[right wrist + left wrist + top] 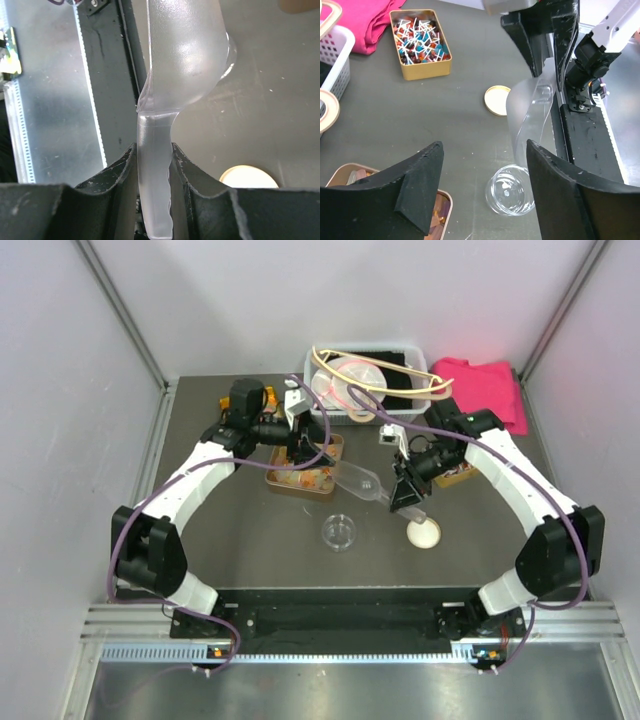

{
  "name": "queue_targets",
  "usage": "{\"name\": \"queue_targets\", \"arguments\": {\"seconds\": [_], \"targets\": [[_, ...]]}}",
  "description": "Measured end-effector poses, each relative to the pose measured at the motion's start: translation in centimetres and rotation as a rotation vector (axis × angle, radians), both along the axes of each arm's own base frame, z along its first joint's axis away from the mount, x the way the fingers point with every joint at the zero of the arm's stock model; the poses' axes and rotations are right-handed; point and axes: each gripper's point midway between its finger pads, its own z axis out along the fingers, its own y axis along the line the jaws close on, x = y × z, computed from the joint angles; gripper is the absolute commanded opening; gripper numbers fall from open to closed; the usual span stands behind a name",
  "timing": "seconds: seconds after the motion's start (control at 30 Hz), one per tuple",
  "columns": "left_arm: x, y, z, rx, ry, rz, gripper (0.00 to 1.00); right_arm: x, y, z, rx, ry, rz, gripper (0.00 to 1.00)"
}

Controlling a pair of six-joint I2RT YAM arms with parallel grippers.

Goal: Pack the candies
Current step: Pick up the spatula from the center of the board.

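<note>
**Scoop (185, 50) gripped, candies (303, 480) in tin (270, 480)**

One clear scoop is clamped by its handle in the right gripper (154, 147). The left gripper (484, 145) is spread wide, with nothing between its fingers. The candies are kept in one tin, directly below the left gripper and near the scoop's bowl. A second tin (427, 71) is filled with small lollipops (blue, red, orange). One jar (339, 532) and one lid (423, 534) are set on the table (250, 540).
</note>
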Motion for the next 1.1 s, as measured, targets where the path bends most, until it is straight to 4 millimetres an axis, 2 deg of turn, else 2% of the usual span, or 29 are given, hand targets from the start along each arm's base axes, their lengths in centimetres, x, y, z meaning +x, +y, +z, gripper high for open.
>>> {"name": "queue_targets", "arguments": {"seconds": [0.1,0.27,0.5,0.63,0.8,0.93,0.97,1.1], "targets": [[-0.3,-0.2,0.0,-0.006,-0.002,-0.016,0.66,-0.1,0.4,-0.1,0.003,0.015,0.004,0.24],[-1.0,-0.3,-0.2,-0.012,0.012,-0.045,0.65,-0.1,0.8,-0.3,-0.002,0.032,0.007,0.24],[-1.6,-0.2,-1.3,0.016,0.044,-0.087,0.64,0.8,1.3,0.8,0.003,-0.014,0.002,0.24],[-1.8,-0.2,-2.2,0.037,0.066,-0.097,0.6,1.1,1.5,1.1,-0.001,-0.032,0.0,0.24],[-2.2,-0.4,-2.3,0.04,0.07,-0.107,0.54,0.7,2.2,0.7,-0.029,-0.05,0.027,0.24],[-2.3,-0.6,-2.2,0.04,0.069,-0.111,0.43,0.5,2.6,0.4,-0.049,-0.067,0.04,0.25],[-2.3,-0.6,-2.2,0.041,0.07,-0.11,0.35,0.6,2.6,0.4,-0.052,-0.07,0.038,0.25],[-2.3,-0.6,-2.2,0.043,0.075,-0.111,0.12,1.0,2.6,0.2,-0.065,-0.084,0.024,0.25]]}}
